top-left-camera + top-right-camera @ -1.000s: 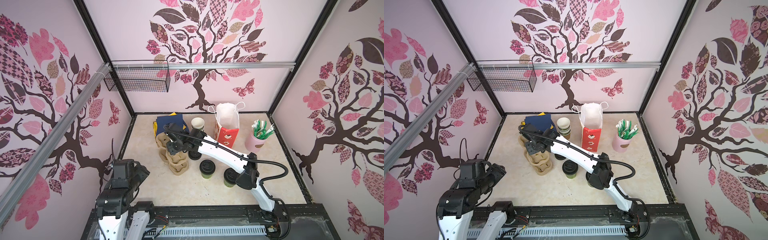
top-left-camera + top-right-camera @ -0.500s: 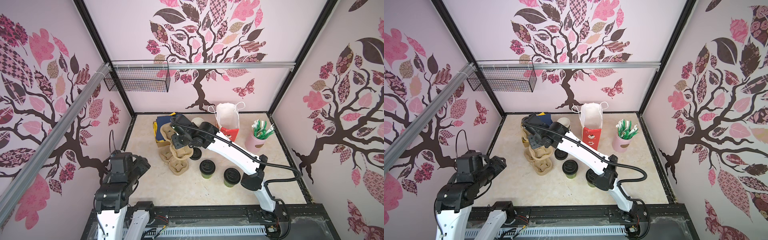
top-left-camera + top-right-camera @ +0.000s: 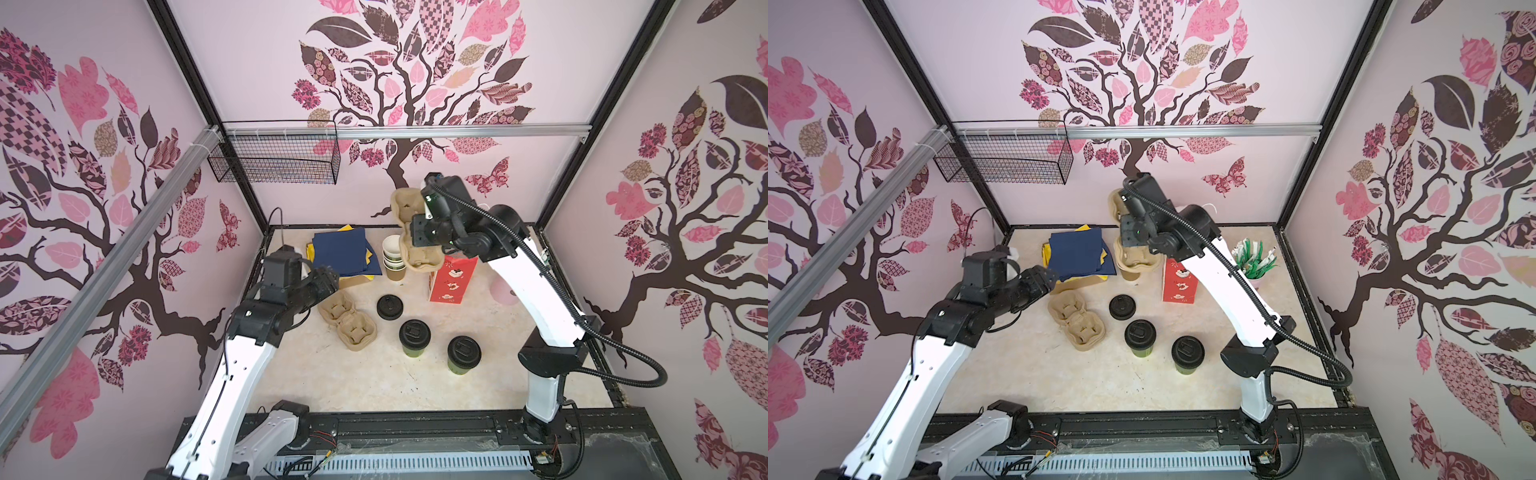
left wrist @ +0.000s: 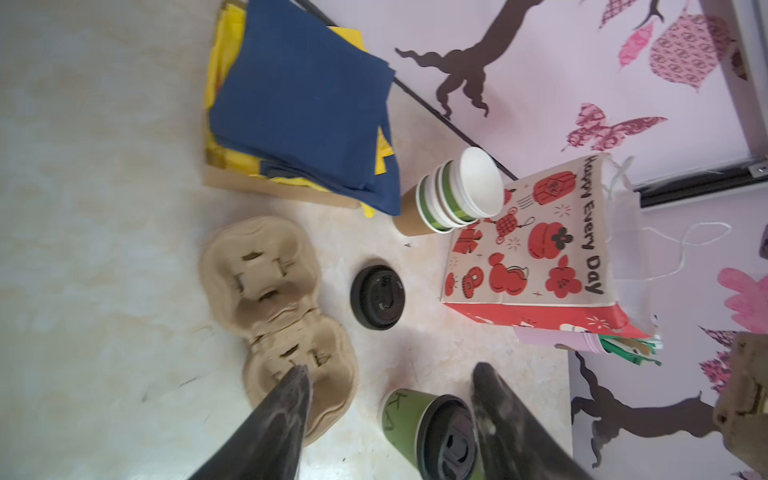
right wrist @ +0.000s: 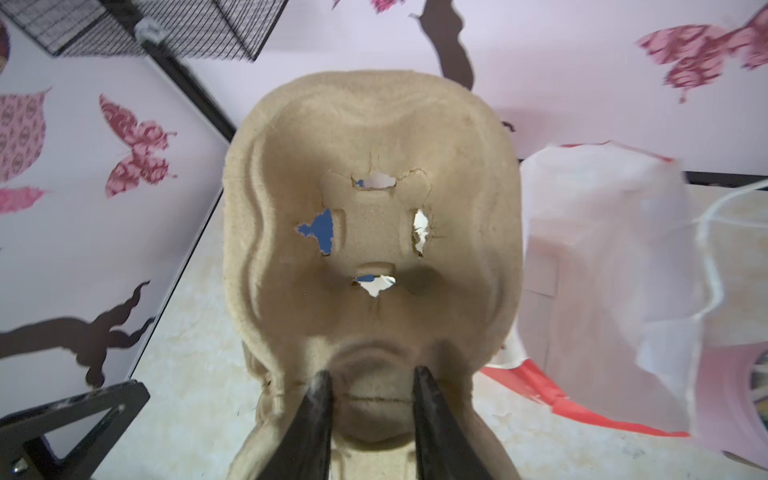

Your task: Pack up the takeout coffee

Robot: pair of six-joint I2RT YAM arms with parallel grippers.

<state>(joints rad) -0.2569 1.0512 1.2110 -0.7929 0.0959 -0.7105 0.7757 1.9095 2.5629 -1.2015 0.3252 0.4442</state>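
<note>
Up high at far centre, R gripper [image 5: 370,376] pinches a pulp carrier [image 5: 370,216], prob. to seat the lidded green cups [image 3: 414,337]; L gripper [image 4: 388,374] spread, empty.

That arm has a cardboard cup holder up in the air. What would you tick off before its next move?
1. Right gripper shut on the cardboard carrier: ok.
2. Only one carrier picked up, none stuck beneath: cannot tell.
3. Green cups upright and lidded: ok.
4. Left gripper open and empty: ok.
5. Red bag standing upright: ok.
6. Bag mouth open for packing: cannot tell.
</note>
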